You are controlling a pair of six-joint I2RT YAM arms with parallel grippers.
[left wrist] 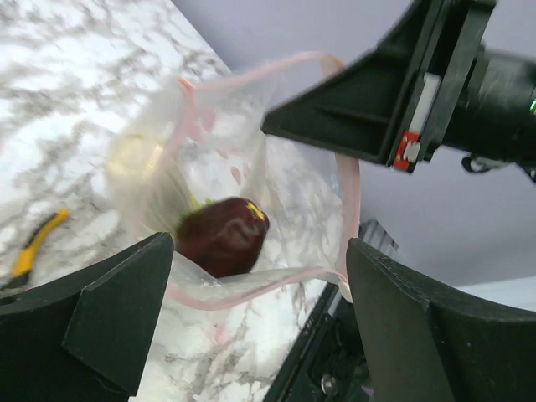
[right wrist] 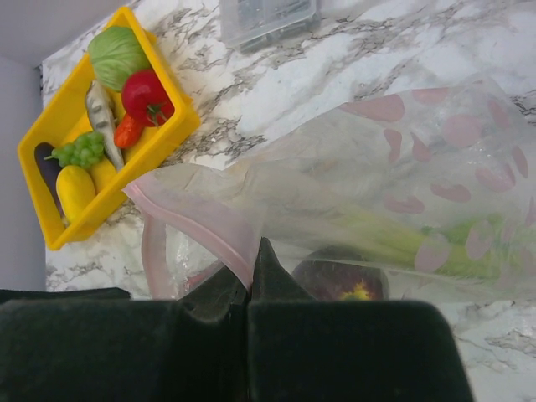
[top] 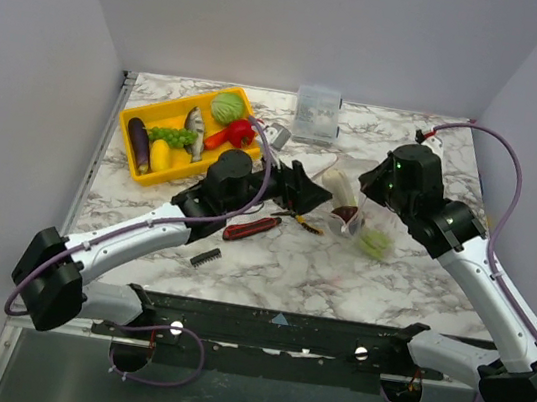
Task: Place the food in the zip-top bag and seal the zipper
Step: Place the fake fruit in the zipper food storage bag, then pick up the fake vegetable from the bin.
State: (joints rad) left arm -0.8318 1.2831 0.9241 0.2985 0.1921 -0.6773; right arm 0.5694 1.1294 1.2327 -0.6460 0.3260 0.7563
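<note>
The clear zip-top bag (top: pixel 350 195) hangs at mid-table, its mouth open toward my left gripper. My right gripper (right wrist: pixel 251 255) is shut on the bag's mouth edge at the pinkish zipper (right wrist: pixel 197 213). Inside the bag lie a pale green celery stalk (right wrist: pixel 394 239) and a dark red round food (left wrist: pixel 222 236). My left gripper (left wrist: pixel 260 285) is open and empty just in front of the bag mouth (left wrist: pixel 251 167), its fingers on either side of it. The cabbage (top: pixel 227 107), tomato (right wrist: pixel 146 94), fish (top: pixel 194 129), grapes (top: pixel 171 135), yellow fruit (top: pixel 160 156) and eggplant (top: pixel 138 144) lie in the yellow tray.
The yellow tray (top: pixel 183 174) stands at the back left. A small clear rigid box (top: pixel 316 112) stands at the back. A red-handled knife (top: pixel 251 227), yellow-handled pliers (left wrist: pixel 33 243) and a small black piece (top: pixel 204 257) lie near the left arm.
</note>
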